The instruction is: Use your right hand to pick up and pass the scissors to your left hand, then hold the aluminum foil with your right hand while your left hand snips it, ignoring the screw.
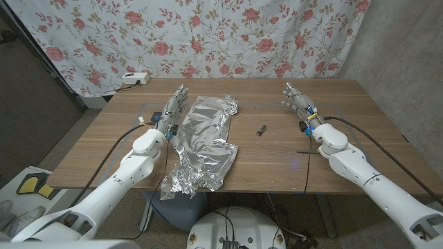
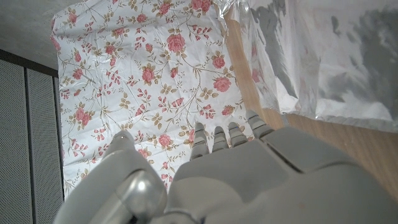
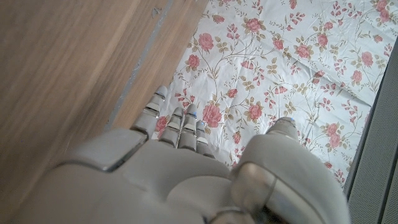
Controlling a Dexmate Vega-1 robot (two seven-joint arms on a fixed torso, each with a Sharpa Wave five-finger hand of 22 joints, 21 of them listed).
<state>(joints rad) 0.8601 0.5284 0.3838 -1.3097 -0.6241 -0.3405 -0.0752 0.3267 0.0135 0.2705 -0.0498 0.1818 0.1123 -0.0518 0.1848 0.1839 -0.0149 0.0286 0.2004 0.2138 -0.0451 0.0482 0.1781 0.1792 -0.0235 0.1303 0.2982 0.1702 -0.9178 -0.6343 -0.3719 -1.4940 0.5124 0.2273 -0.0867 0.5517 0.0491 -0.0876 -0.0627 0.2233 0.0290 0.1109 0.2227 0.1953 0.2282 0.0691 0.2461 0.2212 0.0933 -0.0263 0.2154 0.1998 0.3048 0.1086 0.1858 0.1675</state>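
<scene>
- On the bench (image 1: pixel 277 169), the aluminum foil (image 1: pixel 204 142) lies left of centre as a crumpled sheet. Its long axis runs from the far side toward the near edge, the near end leaning a little to the robot's left and seeming to reach the bench's edge.
- The left hand (image 1: pixel 176 105) stands just beside the foil's far left corner, fingers spread and holding nothing.
- The right hand (image 1: pixel 296 101) stands well apart from the foil on the right, fingers likewise spread and empty.
- A thin dark object (image 1: pixel 305 149), probably the scissors, lies on the bench just beside the right forearm, nearer than the hand. Its long axis runs roughly across the bench; which end is the handle is too small to tell.
- The screw (image 1: pixel 261 129) lies between the foil and the right hand, its axis roughly far to near; it is to be left alone.
- Step in hand, as judged: picking up the scissors. The right hand should draw back toward that object, come down over it, and grip it so that the handles stay free for the left hand.
</scene>
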